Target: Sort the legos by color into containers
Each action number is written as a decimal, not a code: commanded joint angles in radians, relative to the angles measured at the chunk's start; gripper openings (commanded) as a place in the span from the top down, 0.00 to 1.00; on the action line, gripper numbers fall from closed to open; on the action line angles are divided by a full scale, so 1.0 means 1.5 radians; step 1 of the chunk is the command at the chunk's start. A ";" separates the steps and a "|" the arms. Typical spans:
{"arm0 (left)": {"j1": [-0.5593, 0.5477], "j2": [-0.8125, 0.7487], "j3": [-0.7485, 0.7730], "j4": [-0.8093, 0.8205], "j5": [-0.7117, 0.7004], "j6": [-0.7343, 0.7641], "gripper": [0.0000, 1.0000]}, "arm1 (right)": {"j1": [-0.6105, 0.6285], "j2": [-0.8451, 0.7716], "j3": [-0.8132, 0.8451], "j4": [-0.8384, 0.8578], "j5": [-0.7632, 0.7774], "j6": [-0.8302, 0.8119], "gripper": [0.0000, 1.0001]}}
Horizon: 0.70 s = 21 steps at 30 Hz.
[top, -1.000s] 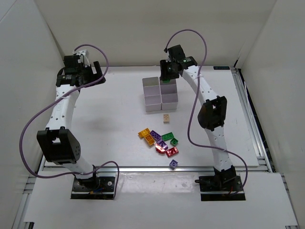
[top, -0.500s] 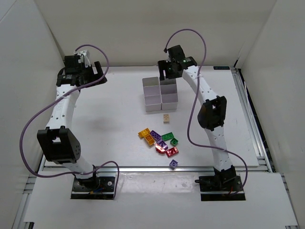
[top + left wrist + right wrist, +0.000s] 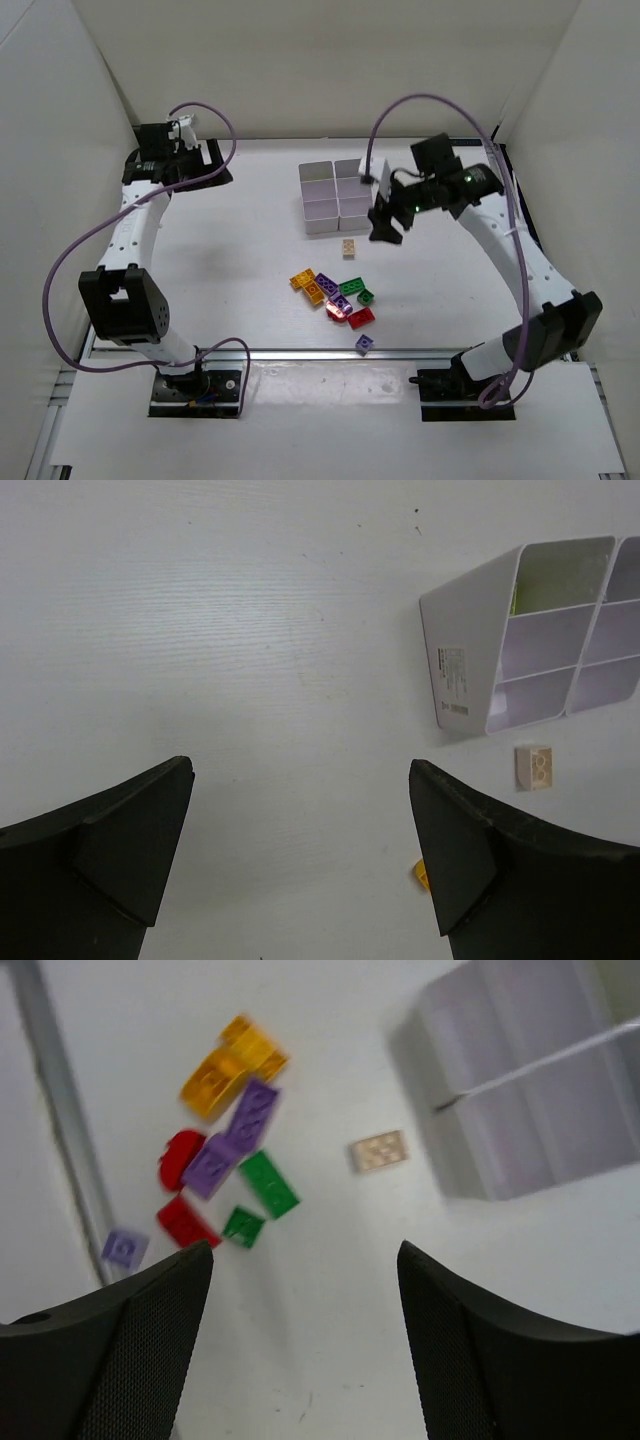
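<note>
Tabletop (image 3: 240,250) in white laminate, two white-and-black robot arms bolted at its near edge. The left arm (image 3: 130,230) reaches to the far left corner, while the right arm (image 3: 515,245) bends in from the right toward the middle. Beyond centre stands a block of six white thin-walled plastic bins (image 3: 322,224), joined two by three. The left gripper (image 3: 300,768) hangs over bare table well left of the bins, jaws spread wide with nothing between them. The right gripper (image 3: 305,1250) hovers just right of the bins' near corner, jaws likewise parted and empty. Nearer the arms lies a loose cluster of small glossy studded plastic bricks (image 3: 335,296): orange at its left, then purple, green and red, touching or nearly so. A lone tan brick (image 3: 349,247) sits between cluster and bins, just beside the bins' near wall but apart from it. A single purple brick (image 3: 365,343) lies by itself, closest to the table's near edge.
</note>
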 commanded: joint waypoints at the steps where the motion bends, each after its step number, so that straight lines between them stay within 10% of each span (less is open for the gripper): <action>1: -0.001 -0.046 -0.013 0.004 0.055 0.025 0.00 | 0.006 -0.004 -0.173 -0.135 -0.103 -0.255 0.22; 12: -0.001 -0.060 -0.034 -0.002 0.055 0.059 0.01 | 0.177 -0.019 -0.436 0.273 0.120 -0.218 0.19; 21: 0.000 -0.086 -0.068 -0.008 0.029 0.079 0.00 | 0.205 0.048 -0.440 0.366 0.178 -0.213 0.18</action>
